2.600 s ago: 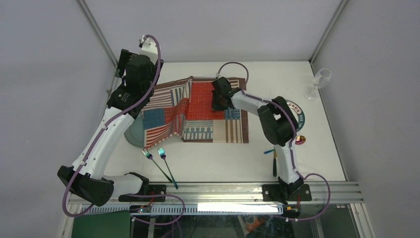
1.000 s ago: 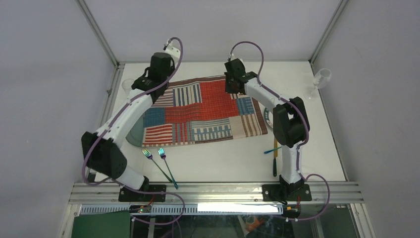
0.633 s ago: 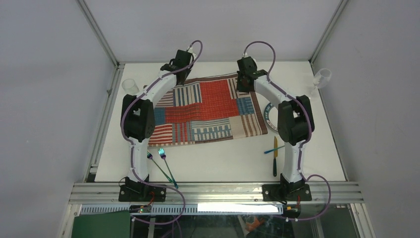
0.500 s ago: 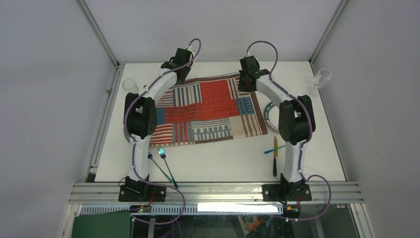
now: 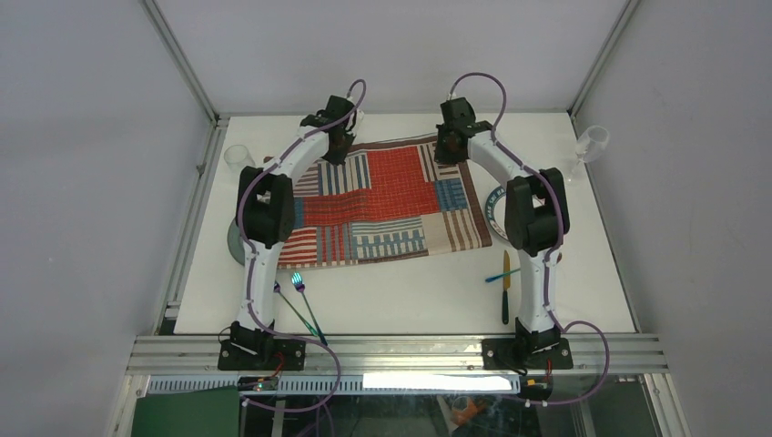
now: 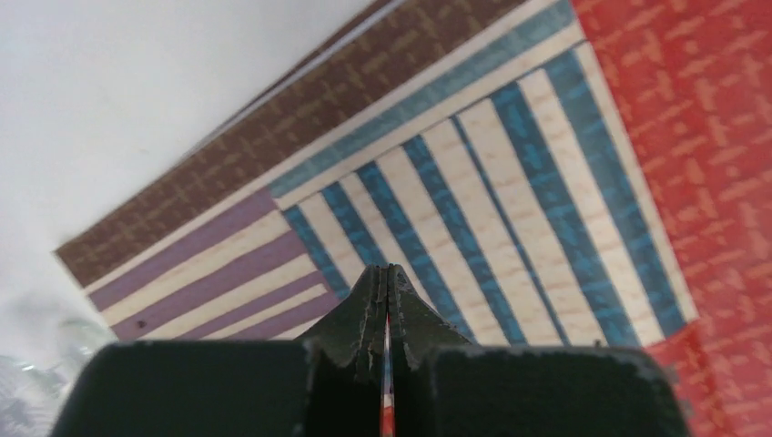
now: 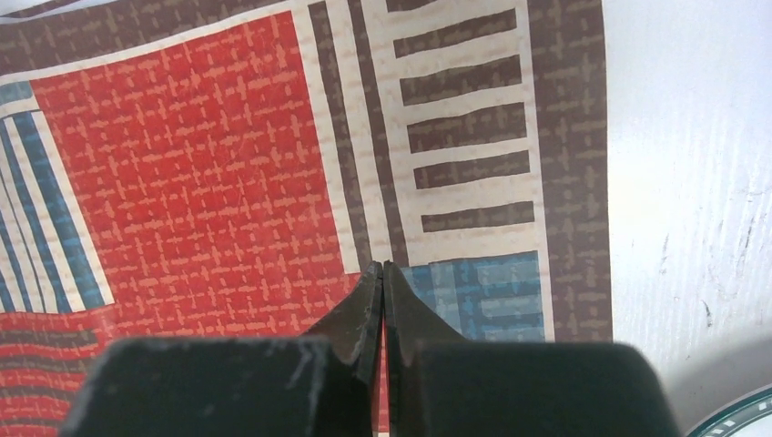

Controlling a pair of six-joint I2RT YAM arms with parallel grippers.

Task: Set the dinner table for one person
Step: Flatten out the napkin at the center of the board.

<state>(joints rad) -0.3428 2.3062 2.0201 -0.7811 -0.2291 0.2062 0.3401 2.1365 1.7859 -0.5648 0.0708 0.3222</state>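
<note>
Striped red-blue-white patchwork placemat, bunched before, is lying flat by the far edge of the matte-white dinner table. Left gripper & right gripper, both pinched shut, are prob. smoothing its far edge.

**Dinner table**: smooth matt white top, edged with aluminium rails of dull metallic sheen.
**Placemat**: coarse woven cloth, matt, the weave showing as small dashes (plainest from the wrist cameras).
**Forks** near the front edge: polished metal with an iridescent sheen.
**Clear cup** at the far left corner and **stemmed glass** at the right edge: transparent, glossy.
**Left gripper** and **right gripper**: matt black plastic, faintly grainy.
</note>
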